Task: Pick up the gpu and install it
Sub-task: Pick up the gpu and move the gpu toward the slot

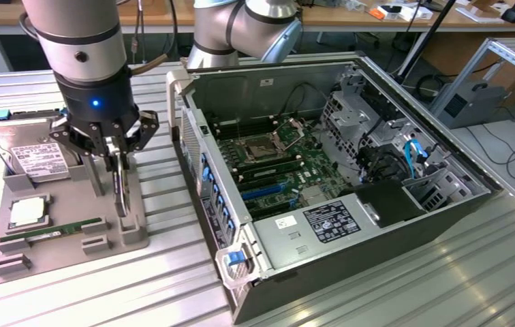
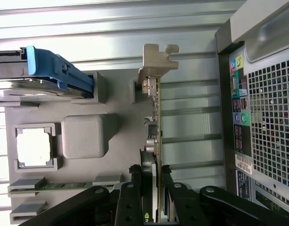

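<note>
The gpu [image 1: 123,194] hangs on edge above a slot at the right side of the grey holder tray [image 1: 67,255]. It is a thin dark card, seen edge-on in the wrist view as the gpu [image 2: 156,113] with its pale metal bracket at the far end. My gripper [image 1: 116,163] comes straight down onto the card's top edge. In the wrist view the gripper [image 2: 151,176] has a black finger [image 2: 135,188] pressed on each side of the card. It is shut on the gpu, which is lifted clear of the tray.
The open computer case [image 1: 475,204] lies at the exterior view's right, its motherboard and blue card slot [image 1: 267,191] exposed. On the tray sit a hard drive [image 1: 30,153], a CPU [image 1: 26,212] and a RAM stick [image 1: 53,233]. The case's rear panel [image 2: 267,117] is close beside the card.
</note>
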